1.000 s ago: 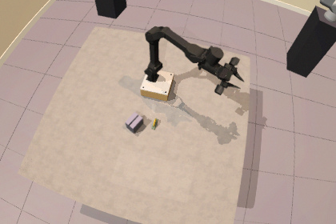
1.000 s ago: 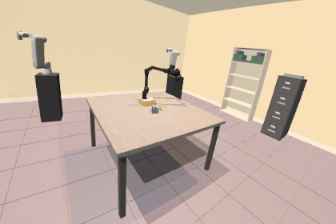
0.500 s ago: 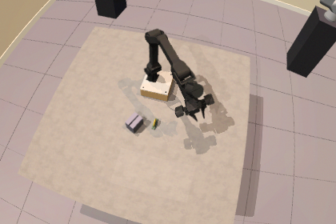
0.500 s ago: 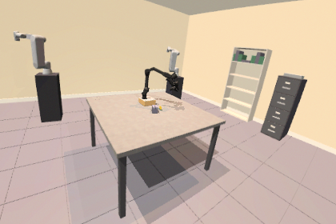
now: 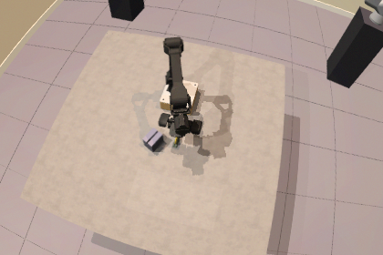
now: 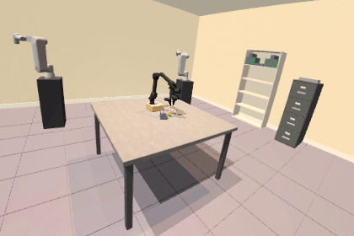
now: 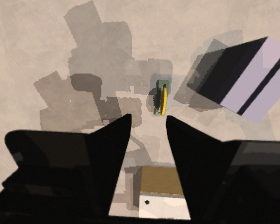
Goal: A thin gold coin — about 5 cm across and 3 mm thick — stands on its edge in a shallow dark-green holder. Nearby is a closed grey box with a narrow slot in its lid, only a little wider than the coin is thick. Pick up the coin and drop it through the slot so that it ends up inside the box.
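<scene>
Hovering above coin (image 7: 163, 99) beside grey box (image 7: 247, 79); gripper (image 7: 148, 131) partly open, holding nothing. Risk: off-centre descent tipping coin from holder (image 7: 160, 85).

Cream walls (image 6: 105, 33), tiled floor (image 6: 274, 193) — bookshelf (image 6: 280, 80), filing cabinet (image 6: 298, 113).

Two dark wedge-shaped gripper fingers stood partly apart with nothing between them, above the mottled beige tabletop (image 7: 37, 45). Beyond their tips, the thin gold coin (image 7: 163, 99) stood upright on edge in its small dark-green holder (image 7: 159, 90). The grey slotted box (image 7: 252, 82) lay tilted just beside it, apart.
</scene>
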Motion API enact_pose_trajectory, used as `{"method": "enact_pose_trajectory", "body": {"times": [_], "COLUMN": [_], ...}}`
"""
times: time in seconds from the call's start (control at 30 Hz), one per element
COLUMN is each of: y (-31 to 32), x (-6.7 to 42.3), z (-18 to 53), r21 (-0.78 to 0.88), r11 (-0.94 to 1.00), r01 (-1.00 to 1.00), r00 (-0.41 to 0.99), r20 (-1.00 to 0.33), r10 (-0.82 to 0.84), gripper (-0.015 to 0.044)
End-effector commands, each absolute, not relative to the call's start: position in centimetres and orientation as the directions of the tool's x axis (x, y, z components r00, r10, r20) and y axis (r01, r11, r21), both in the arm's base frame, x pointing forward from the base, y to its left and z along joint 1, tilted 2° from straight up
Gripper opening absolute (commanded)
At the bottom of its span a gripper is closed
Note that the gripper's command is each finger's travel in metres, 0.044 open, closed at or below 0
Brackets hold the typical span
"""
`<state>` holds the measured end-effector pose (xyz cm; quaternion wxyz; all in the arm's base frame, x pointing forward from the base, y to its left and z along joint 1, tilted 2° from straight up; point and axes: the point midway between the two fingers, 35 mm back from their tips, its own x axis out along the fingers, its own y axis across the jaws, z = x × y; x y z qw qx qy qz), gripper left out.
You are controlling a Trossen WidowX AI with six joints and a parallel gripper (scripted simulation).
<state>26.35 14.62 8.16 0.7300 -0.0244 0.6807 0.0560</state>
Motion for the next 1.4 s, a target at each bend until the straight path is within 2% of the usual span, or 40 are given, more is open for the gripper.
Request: {"method": "enact_pose_trajectory", "body": {"times": [0.0,1.37], "y": [12.3,12.3], "x": [25.5,26.1], "z": [7.4,-0.5], "r21": [-0.011,-0.011], "r11": [0.996,0.996], "r01": [-0.087,-0.087], "r00": [-0.008,-0.007], "r20": [-1.000,-1.000], "r10": [-0.012,-0.012], "gripper": [0.0161,0.0161]}}
